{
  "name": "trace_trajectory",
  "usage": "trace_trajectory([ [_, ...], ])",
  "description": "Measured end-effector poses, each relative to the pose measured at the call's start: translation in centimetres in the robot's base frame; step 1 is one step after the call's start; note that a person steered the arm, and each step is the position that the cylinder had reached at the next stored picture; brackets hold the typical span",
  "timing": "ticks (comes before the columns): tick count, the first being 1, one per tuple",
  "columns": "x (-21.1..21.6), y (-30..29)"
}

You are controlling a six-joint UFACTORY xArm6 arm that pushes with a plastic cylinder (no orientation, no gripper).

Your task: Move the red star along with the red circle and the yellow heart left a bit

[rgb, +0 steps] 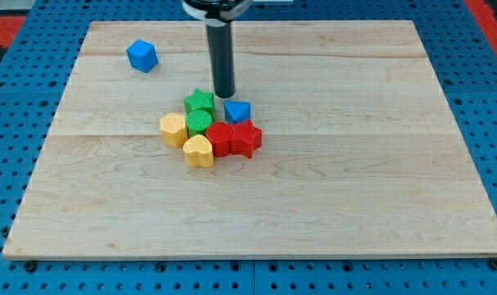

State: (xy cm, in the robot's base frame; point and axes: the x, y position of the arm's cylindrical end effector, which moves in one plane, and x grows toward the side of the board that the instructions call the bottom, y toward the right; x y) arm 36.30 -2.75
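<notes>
- Red star [247, 138] sits at the view's right end of a tight cluster near the middle of the wooden board [355, 205]; take it as your landmark.
- Red circle [220, 139] touches the star on the view's left; the yellow heart [198, 151] touches the circle, left of the star again and slightly toward the view's bottom. The three form a chain, so a leftward push on the star should carry all of them.
- Above and left of the star: a green round block [199, 123], with a green star [199, 102] behind it. A yellow hexagonal block [173, 129] lies at the cluster's far left. These crowd the path; expect them to be dragged along.
- A blue block, triangular, sits just above the star, near but seemingly not touching.
- A blue cube [141, 56] stands well apart, far up and left of the star.
- My tip [225, 95] rests above the star and a little left, between the green star and the blue triangular block, touching neither as far as you can tell.
- No pincer on this rig: just a bare rod, nothing grasped or clenched.
- Judgement: the tip is on the wrong side for a leftward shove; you'd want it round the blue block to the star's right face.
- Risk: an off-centre push could rotate the star and split the chain.
</notes>
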Motion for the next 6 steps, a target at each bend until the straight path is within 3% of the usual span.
trace_trajectory([
  [2, -1.9, 1.9],
  [3, 1.9, 9.2],
  [4, 6.0, 8.7],
  [6, 8.3, 4.0],
])
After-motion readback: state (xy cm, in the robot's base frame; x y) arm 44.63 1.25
